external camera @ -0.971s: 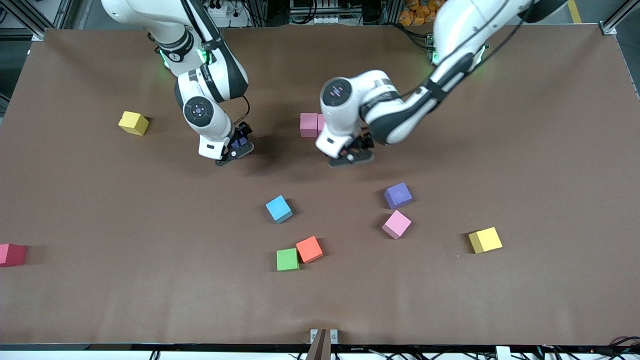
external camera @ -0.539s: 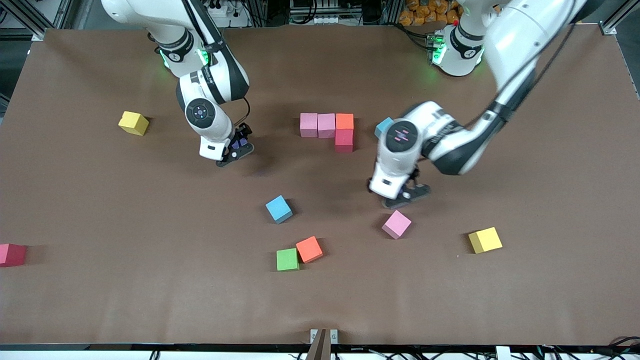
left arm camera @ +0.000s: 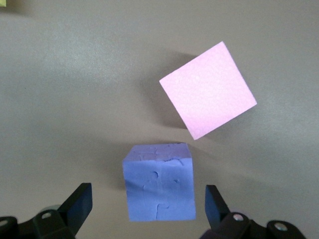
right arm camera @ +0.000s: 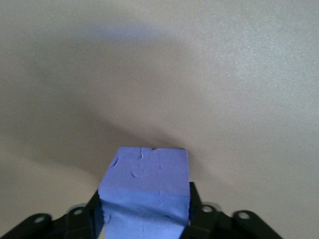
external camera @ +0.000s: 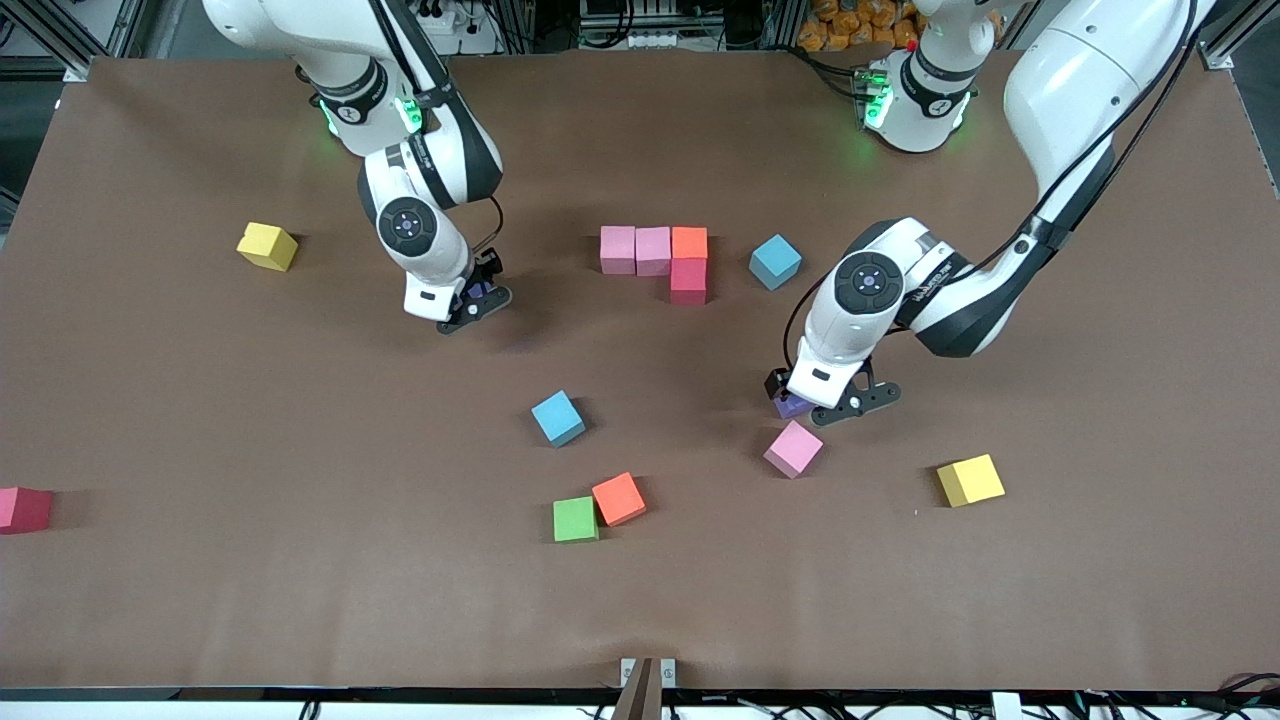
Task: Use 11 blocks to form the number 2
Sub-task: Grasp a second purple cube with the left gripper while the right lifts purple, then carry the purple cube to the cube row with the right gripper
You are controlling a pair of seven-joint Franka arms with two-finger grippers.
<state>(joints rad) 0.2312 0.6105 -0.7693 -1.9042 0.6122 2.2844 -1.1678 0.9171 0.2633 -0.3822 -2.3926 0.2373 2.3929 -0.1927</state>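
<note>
Your left gripper [left arm camera: 144, 211] has its fingers [left arm camera: 77, 204] spread wide either side of a purple block [left arm camera: 158, 186], not yet touching it; it swung here from the digit in the last second, so that placement looks finished. A loose pink block [left arm camera: 208, 97] sits just beside the purple one, nearer the front camera (watch the finger clearance when you close). Your right gripper [right arm camera: 144, 219] is closing on the other purple block [right arm camera: 144, 186], fingers not yet gripping it, down by the bench [external camera: 200, 400] between the yellow block [external camera: 267, 246] and the digit. The number 2 so far: two pink blocks [external camera: 636, 250] and an orange block [external camera: 689, 242] in a row, a red block [external camera: 688, 280] touching the orange on its near side. That's four of eleven. Loose: a blue block [external camera: 775, 261] beside the digit, another blue [external camera: 557, 418], a green block [external camera: 575, 520] touching a second orange [external camera: 619, 498], a second yellow [external camera: 970, 480], and a red one [external camera: 24, 508] at the bench edge. Judgement: both arms now fetching purple, probably for the middle row.
</note>
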